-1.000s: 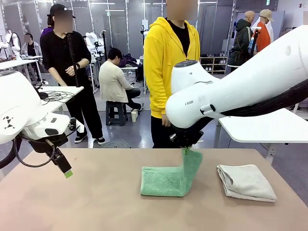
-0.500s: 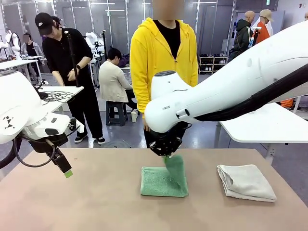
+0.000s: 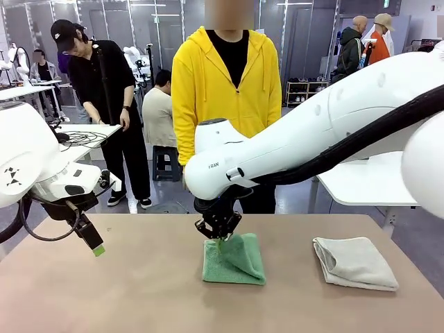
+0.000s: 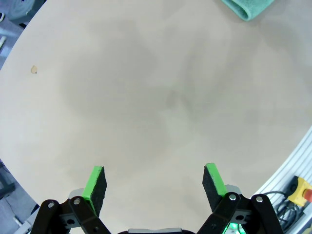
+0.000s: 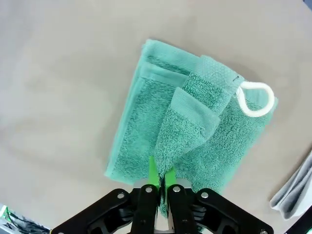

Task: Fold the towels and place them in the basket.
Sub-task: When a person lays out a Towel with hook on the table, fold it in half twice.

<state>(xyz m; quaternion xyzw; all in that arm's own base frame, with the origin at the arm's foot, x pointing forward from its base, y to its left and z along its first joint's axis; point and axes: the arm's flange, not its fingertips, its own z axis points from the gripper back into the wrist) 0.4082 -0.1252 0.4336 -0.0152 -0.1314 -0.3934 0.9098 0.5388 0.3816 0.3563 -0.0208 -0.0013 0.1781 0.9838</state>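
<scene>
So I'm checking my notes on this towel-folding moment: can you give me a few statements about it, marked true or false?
1. The right pincer is shut on an edge of the green towel. True.
2. The left pincer holds the off-white towel. False: it is open and holds nothing, above bare table.
3. The off-white towel lies folded on the table. True.
4. The green towel lies on top of the off-white one. False: they lie apart.
5. The green towel has a white loop. True.
</scene>
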